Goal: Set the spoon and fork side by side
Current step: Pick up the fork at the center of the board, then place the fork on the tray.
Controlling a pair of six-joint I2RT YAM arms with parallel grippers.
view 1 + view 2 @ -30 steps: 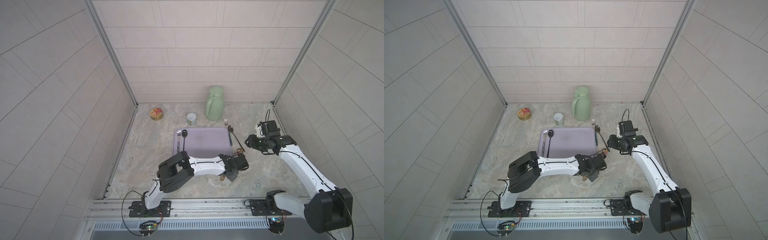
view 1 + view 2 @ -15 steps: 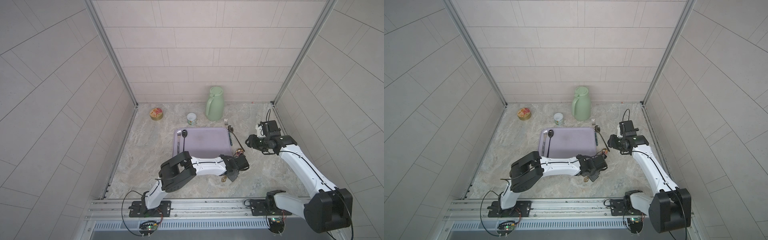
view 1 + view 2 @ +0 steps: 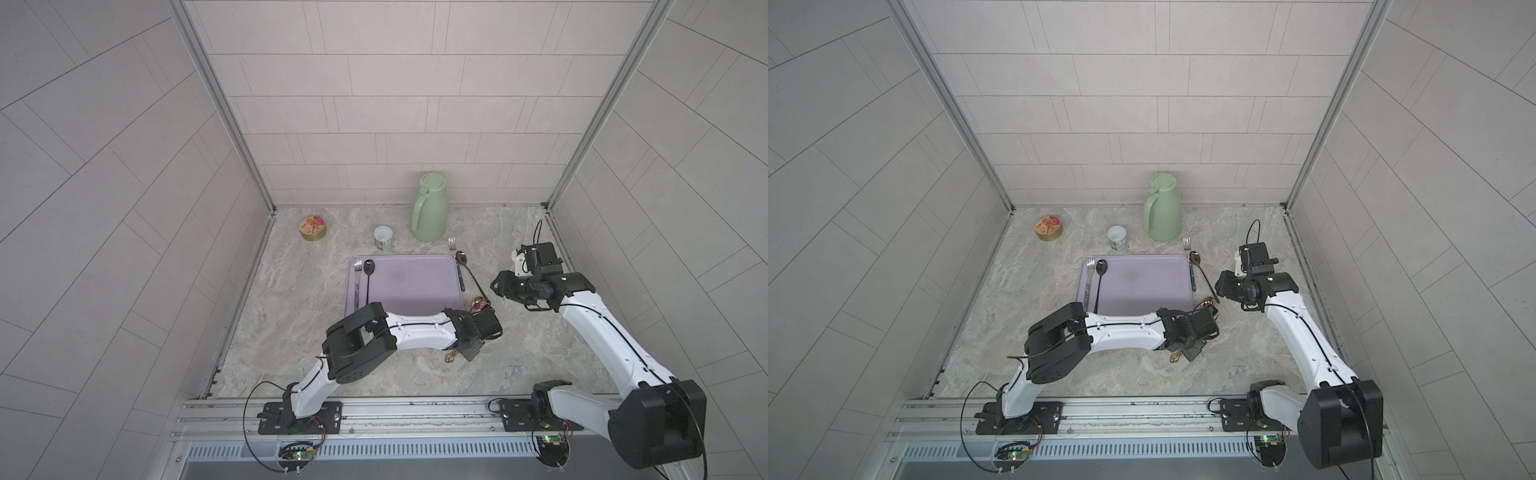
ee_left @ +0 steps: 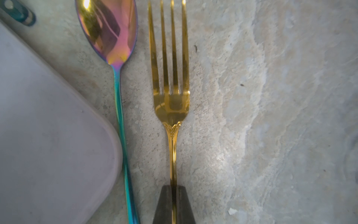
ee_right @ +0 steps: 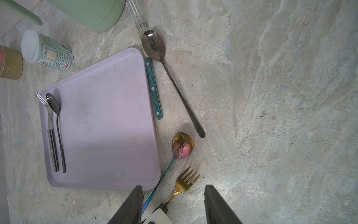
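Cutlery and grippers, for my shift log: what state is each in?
left gripper: shut on the gold fork at its handle.
right gripper: open, empty.
gold fork: held, beside the rainbow spoon, not touching it.
rainbow spoon: lying free, bowl up, handle alongside the purple tray corner.
green jug: upright, lid on.

Marble tabletop [image 3: 291, 324] | on it: lilac tray [image 3: 415, 286]; green jug [image 3: 430, 212]; tin [image 3: 312, 228]; gold fork [image 4: 171, 108]; iridescent spoon [image 4: 108, 33]

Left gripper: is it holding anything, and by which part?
The left gripper is shut on the gold fork, pinching its slim handle a little behind the head, beside the iridescent spoon. The right gripper is open, holding nothing.
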